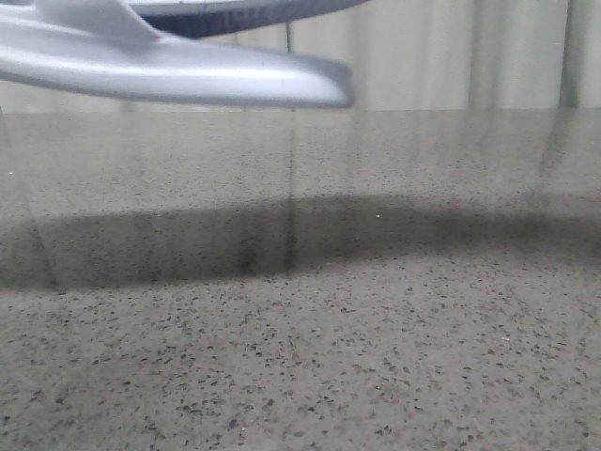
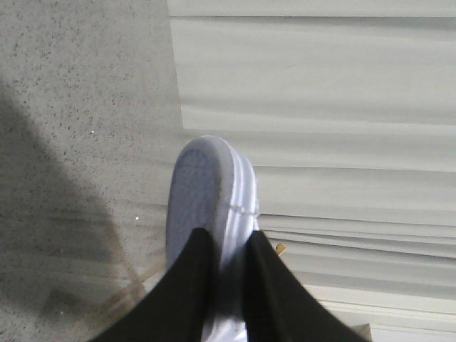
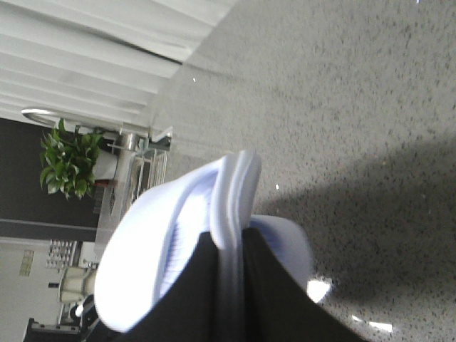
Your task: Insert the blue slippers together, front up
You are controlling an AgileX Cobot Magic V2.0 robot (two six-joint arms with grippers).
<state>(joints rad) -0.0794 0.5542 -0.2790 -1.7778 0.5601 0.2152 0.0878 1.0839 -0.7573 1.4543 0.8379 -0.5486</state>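
Front view: a pale blue slipper (image 1: 188, 70) hangs in the air above the speckled table (image 1: 376, 357), well clear of it, near the table's far left part. Its long axis runs roughly level and crosswise, one rounded end toward the middle. A second, darker shape sits just above it at the frame's top edge, probably the other slipper, though too little shows to be sure. No arm is visible here.

Left wrist view: the left fingers (image 2: 189, 285) are clenched on a slipper's sole edge (image 2: 210, 192), the slipper's long axis running straight out ahead of them, its edge facing the camera.

Right wrist view: the right fingers (image 3: 271, 285) pinch the rim of the other slipper (image 3: 171, 242), which also extends forward from the grip.

Judging from this, both slippers are lifted, one per arm, so nesting depends on lining up those two long axes, toes the same way.
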